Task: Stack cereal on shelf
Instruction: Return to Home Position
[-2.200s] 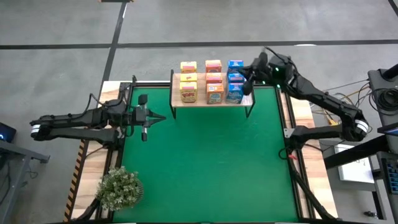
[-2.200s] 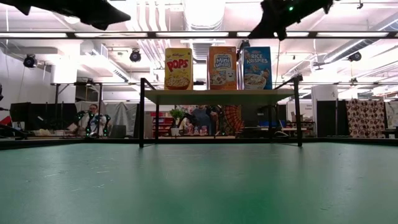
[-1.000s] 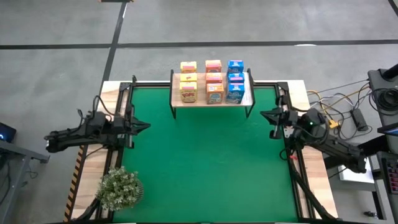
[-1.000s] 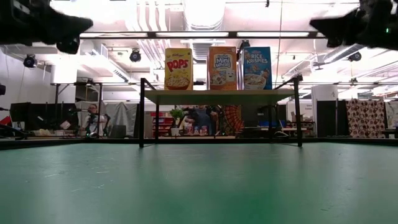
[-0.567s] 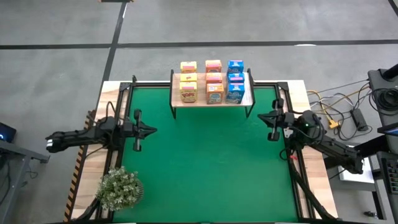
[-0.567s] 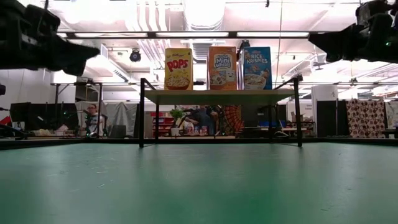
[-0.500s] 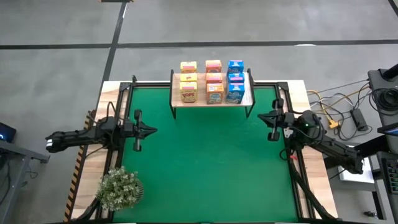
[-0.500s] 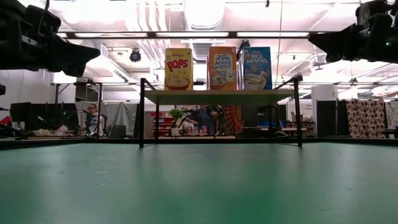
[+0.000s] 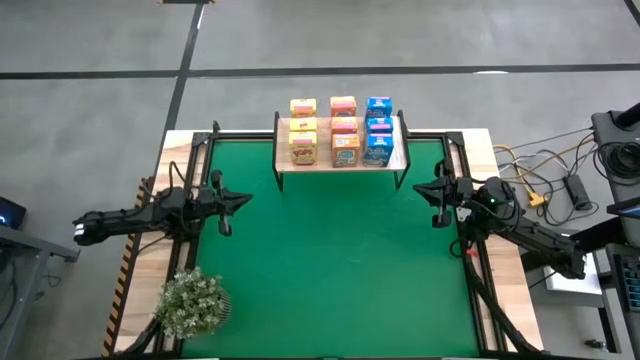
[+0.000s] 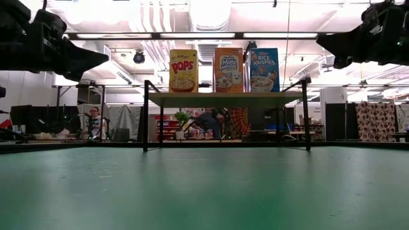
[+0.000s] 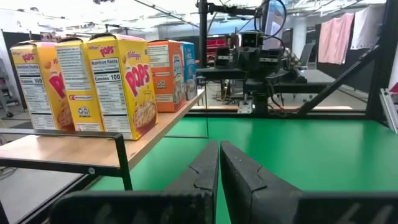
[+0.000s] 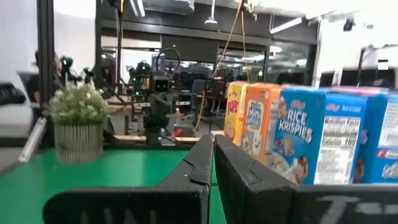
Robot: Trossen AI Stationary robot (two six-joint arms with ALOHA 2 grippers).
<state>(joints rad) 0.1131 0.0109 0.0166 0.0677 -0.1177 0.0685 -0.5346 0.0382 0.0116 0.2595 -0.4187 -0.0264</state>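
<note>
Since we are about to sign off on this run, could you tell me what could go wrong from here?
1. The front Pops box stands close to the edge of the shelf; a bump to its thin legs could tip the box off.
2. The left gripper, shut and empty, hangs not far from the potted plant; a low swing might catch it. The right gripper waits opposite, also shut.

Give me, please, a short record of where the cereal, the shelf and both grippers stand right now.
shelf: at the far edge of the green mat
cereal: nine boxes on the shelf, three files by colour: yellow boxes, orange boxes, blue boxes
left gripper: shut, empty, over the mat's left edge
right gripper: shut, empty, over the mat's right edge
plant: near left corner
</note>
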